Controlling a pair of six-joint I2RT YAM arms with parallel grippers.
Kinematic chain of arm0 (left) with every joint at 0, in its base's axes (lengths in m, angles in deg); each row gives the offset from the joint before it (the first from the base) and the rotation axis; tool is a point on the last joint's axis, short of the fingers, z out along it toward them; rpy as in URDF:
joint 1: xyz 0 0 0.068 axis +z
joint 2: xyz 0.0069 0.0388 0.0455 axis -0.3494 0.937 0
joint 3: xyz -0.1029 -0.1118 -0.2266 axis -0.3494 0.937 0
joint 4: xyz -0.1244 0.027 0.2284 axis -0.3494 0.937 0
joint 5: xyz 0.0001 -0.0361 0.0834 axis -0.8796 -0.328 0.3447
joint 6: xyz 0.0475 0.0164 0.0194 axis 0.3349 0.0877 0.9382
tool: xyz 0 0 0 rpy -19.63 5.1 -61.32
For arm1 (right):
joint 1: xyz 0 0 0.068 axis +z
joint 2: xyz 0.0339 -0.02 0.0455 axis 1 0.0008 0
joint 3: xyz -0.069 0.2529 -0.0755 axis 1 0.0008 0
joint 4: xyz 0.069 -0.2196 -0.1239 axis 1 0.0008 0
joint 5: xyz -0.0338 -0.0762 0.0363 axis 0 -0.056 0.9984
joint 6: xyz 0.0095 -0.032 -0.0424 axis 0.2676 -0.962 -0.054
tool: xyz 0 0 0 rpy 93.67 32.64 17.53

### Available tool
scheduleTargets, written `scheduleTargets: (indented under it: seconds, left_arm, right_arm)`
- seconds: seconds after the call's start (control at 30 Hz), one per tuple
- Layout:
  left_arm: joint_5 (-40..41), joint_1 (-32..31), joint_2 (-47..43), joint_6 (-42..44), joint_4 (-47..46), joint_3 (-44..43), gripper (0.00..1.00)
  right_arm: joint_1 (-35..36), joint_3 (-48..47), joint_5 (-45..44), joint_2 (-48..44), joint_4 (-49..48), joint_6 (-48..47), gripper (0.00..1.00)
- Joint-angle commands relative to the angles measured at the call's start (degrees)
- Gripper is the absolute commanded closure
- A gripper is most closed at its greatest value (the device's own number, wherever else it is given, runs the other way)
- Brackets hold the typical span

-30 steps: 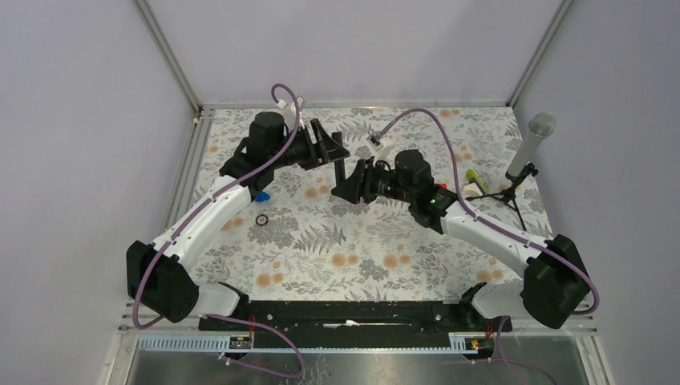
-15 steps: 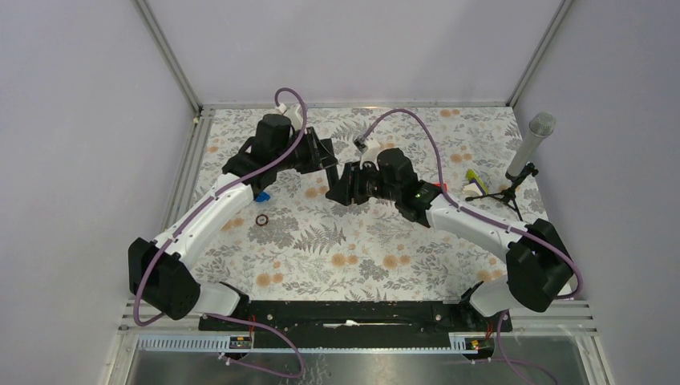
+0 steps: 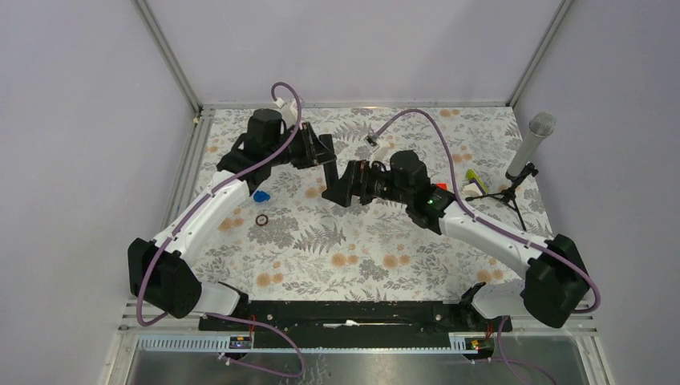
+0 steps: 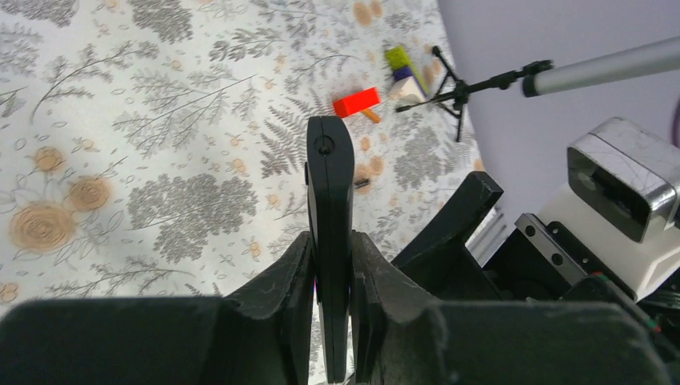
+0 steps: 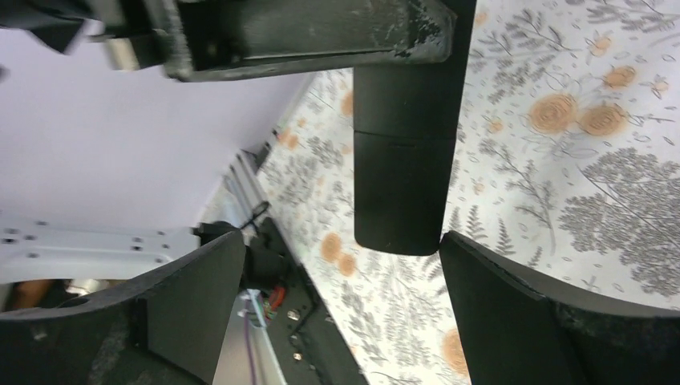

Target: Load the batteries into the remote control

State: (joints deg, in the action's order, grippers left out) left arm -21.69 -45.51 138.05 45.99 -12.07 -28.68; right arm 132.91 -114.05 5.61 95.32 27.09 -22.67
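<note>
The remote control (image 4: 329,184), a slim black bar, is clamped edge-on between the fingers of my left gripper (image 4: 331,265). In the top view the left gripper (image 3: 325,158) holds it above the cloth at mid-table. In the right wrist view the remote control (image 5: 401,160) hangs down from above. My right gripper (image 5: 341,265) is open, its fingers (image 5: 545,313) spread wide just below the bar's free end and not touching it. A tiny dark sliver (image 4: 362,184) lies on the cloth; I cannot tell if it is one of the batteries.
A red block (image 4: 356,102) and a yellow-green block (image 3: 475,178) lie at the right, near the microphone (image 3: 529,148) on its tripod. A blue piece (image 3: 261,195) and a small dark ring (image 3: 261,219) lie left of centre. Metal rails edge the floral cloth.
The left gripper closed on the remote control while the right gripper, which had held it, opened wide and let go. The left arm shifted slightly left.
</note>
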Motion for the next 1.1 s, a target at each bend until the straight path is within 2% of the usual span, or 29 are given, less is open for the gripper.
scheduleTargets:
  seconds: [0.0, 0.13, 0.27, 0.4, 0.53, 0.67, 0.87, 1.07]
  left_arm:
    - [-10.31, 2.86, -1.21, -2.8, -9.13, -3.13, 1.0]
    - [-14.82, 4.99, -3.39, -9.37, -16.15, -1.41, 1.0]
    - [-15.26, 5.23, -5.01, -14.26, -19.15, -1.09, 1.0]
    - [-16.12, 5.63, -6.19, -21.49, -25.98, 0.81, 1.0]
    - [-16.98, 5.64, -7.73, -28.57, -32.73, 4.06, 1.0]
    - [-16.55, 5.66, -9.54, -31.42, -34.95, 5.73, 1.0]
    - [-15.83, 5.82, -11.19, -36.02, -37.45, 7.33, 1.0]
    - [-16.06, 5.81, -11.94, -38.57, -39.28, 8.12, 1.0]
  right_arm:
    - [0.15, 1.79, -1.12, -6.14, -7.67, 11.57, 0.0]
    - [0.14, 2.92, -4.86, -8.57, -10.5, 18.68, 0.0]
    - [0.15, 3.42, -8.46, -9.6, -12.62, 24.66, 0.0]
    - [0.19, 3.93, -12.5, -9.86, -15.67, 27.62, 0.0]
    - [0.19, 4.38, -13.12, -9.16, -21.34, 30.86, 0.0]
    - [0.14, 4.31, -11.68, -8.25, -28.25, 32.02, 0.01]
    - [0.19, 2.87, -9.68, -7.08, -29.49, 32.91, 0.13]
    - [0.18, 3.17, -9.23, -6.02, -30.5, 35.14, 0.32]
